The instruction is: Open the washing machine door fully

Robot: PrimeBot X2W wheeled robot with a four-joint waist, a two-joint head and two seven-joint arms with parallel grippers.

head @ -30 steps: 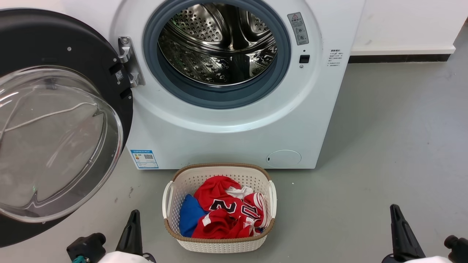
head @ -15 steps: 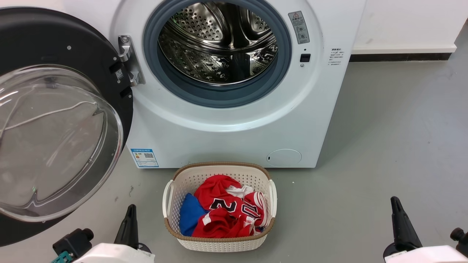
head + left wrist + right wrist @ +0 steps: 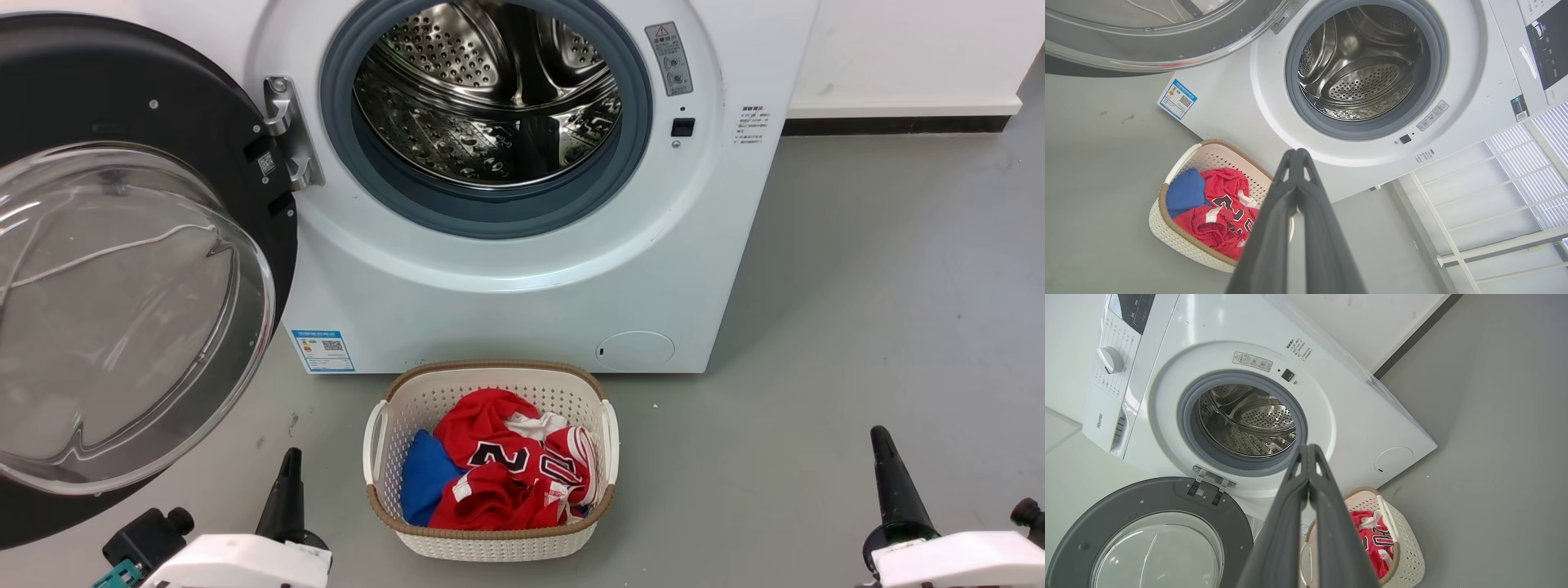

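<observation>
The door (image 3: 139, 278) hangs swung wide, ahead and left of the left gripper (image 3: 1296, 153), whose fingers are pressed together on nothing. The right gripper (image 3: 1308, 447) is likewise closed and empty, and the washer (image 3: 506, 302) stands ahead of both. The door looks about fully open; any last nudge should press its black rim (image 3: 188, 114), not the glass (image 3: 98, 343), and keep clear of the basket (image 3: 490, 457) between the grippers. The right wrist view gives the dial (image 3: 1110, 359) and part of the door's round face, which the head view crops too.

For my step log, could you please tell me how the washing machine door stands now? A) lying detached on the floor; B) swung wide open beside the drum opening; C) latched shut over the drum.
B: the washing machine door hangs on its hinge, swung clear to the left, leaving the steel drum fully exposed.
</observation>
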